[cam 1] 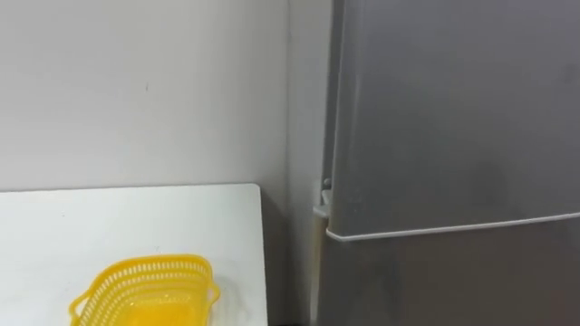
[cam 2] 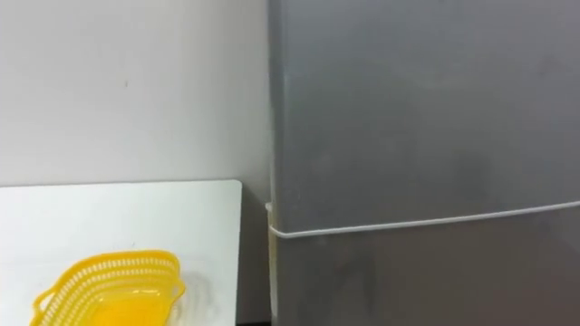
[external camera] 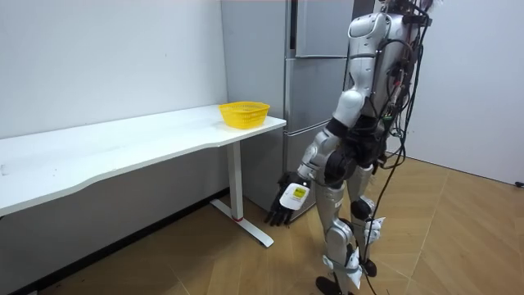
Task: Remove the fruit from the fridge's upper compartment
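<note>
The grey fridge [cam 1: 453, 109] stands straight ahead of me with both doors shut. A pale seam [cam 1: 453, 226] divides the upper door from the lower one. In the room view I stand upright on the wooden floor a step from the fridge [external camera: 319, 49], facing it. My left hand [external camera: 282, 209] hangs low at my side with its fingers straight and holds nothing.
A white table [cam 1: 136, 217] stands against the wall to the fridge's left. A yellow mesh basket [cam 1: 149, 290] sits near the table's fridge-side end. A narrow gap separates the table edge from the fridge. Open wooden floor [external camera: 458, 238] lies around me.
</note>
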